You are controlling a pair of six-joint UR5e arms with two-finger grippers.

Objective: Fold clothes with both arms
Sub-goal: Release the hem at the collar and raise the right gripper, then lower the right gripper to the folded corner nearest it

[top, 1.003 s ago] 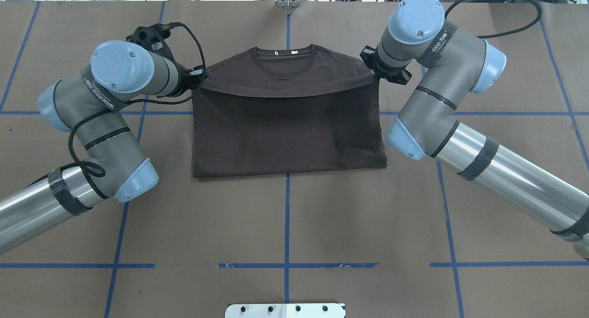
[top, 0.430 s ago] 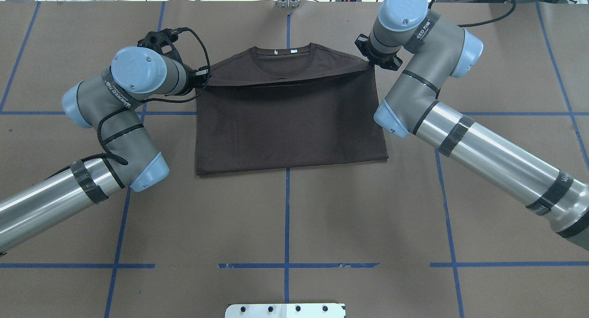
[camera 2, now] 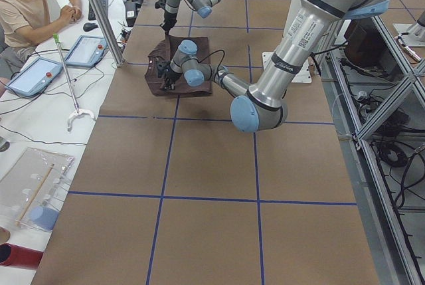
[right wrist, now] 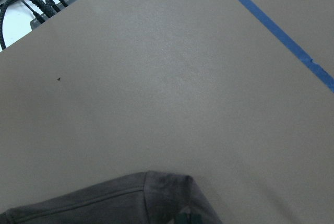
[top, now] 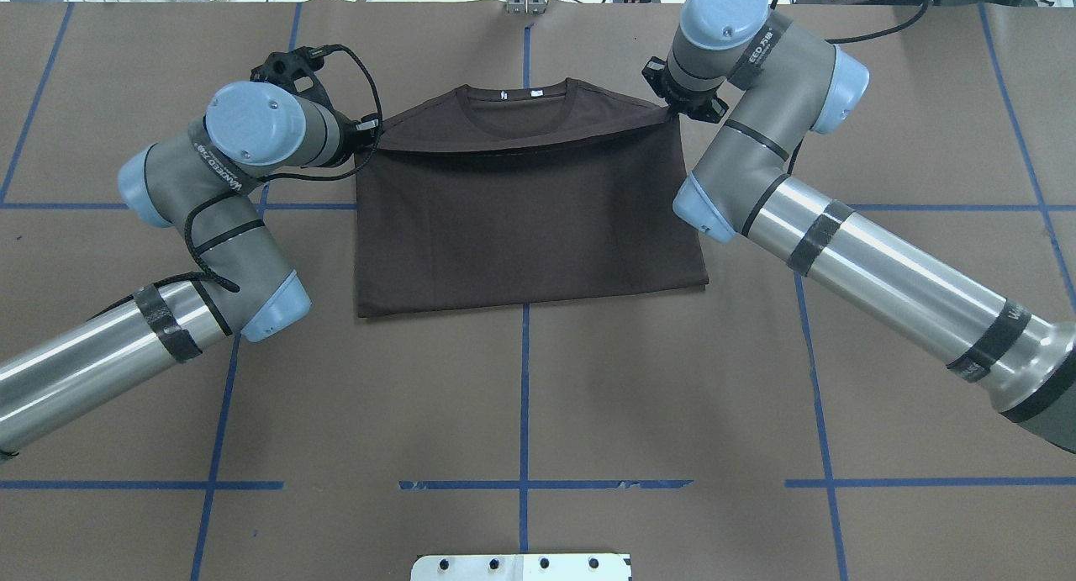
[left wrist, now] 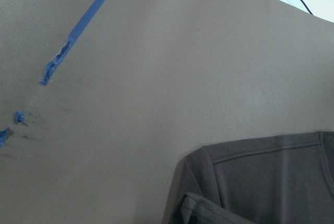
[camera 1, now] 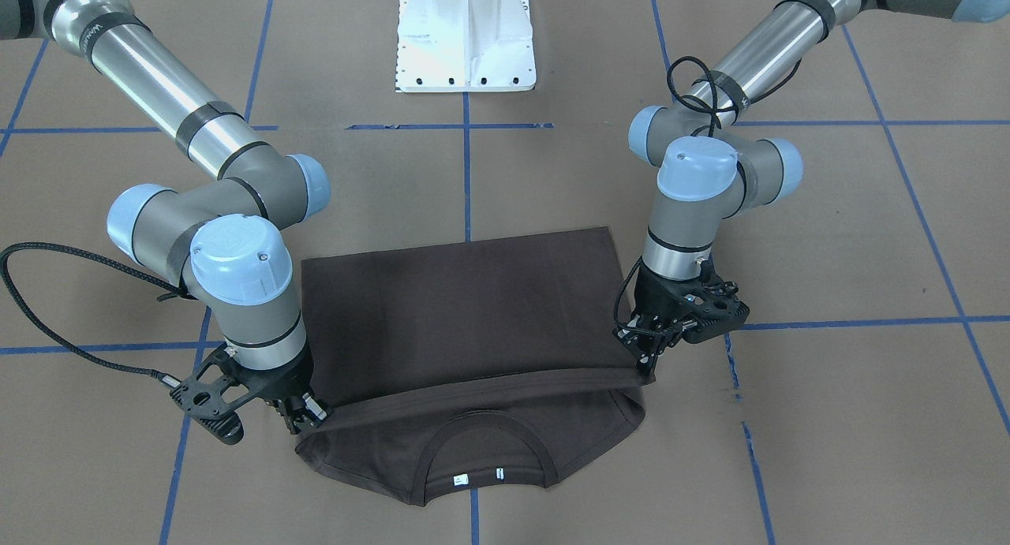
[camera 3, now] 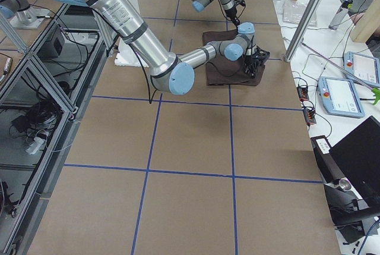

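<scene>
Overhead exterior: T-shirt hem [top: 521, 150] nearer collar [top: 521, 95].

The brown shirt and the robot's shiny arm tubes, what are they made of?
The T-shirt looks like soft matte knit cloth, probably cotton: it folds limply and shows stitched seams. The arm tubes look like polished metal: bright streaks of light run along them.

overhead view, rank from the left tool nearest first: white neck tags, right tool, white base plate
From the left tool:
1. white neck tags, at the collar, mid-table.
2. right tool, pinching the T-shirt's opposite corner.
3. white base plate, at the view's bottom edge.
</scene>
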